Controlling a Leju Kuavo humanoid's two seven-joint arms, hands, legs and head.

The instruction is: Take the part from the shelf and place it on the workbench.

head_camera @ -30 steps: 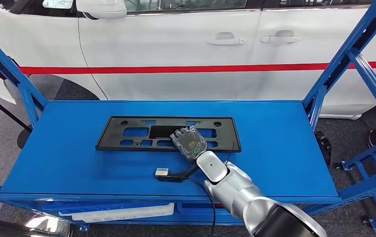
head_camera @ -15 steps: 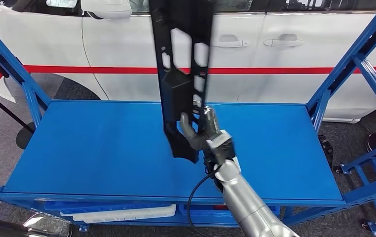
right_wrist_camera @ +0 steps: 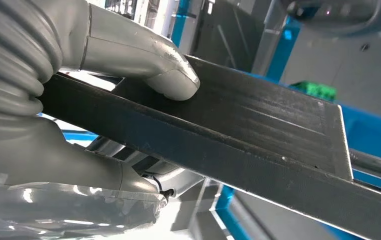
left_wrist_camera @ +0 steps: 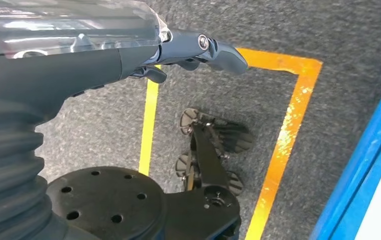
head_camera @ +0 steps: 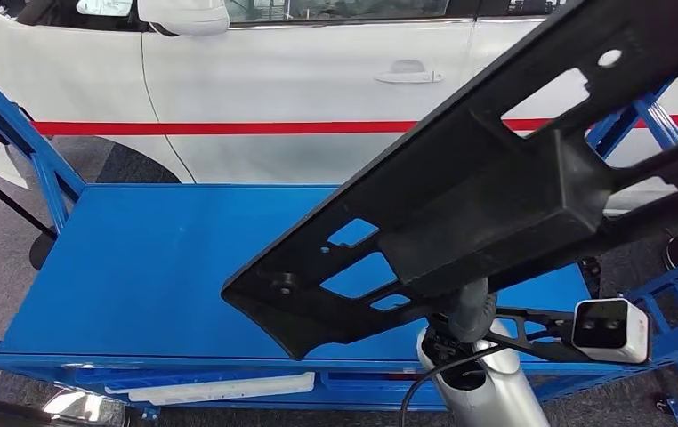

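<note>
The right hand is clamped on the black part, with the thick thumb pressed flat on one face and the rest of the hand tucked under the other, so it's a proper grip. In the head view the part is carried up off the shelf, tilted on a diagonal and hanging close in front of the camera, with the right arm seen below it. The blue shelf underneath has been left bare where it can be seen, and a white car is parked behind it.

The left hand is hung down over the grey carpet and yellow floor tape, with nothing held; the fingers are seen stretched out rather than curled.

So the pick can be counted as done. The carry and the set-down are still to be done, and no workbench can be made out here, so probably less than halfway.
</note>
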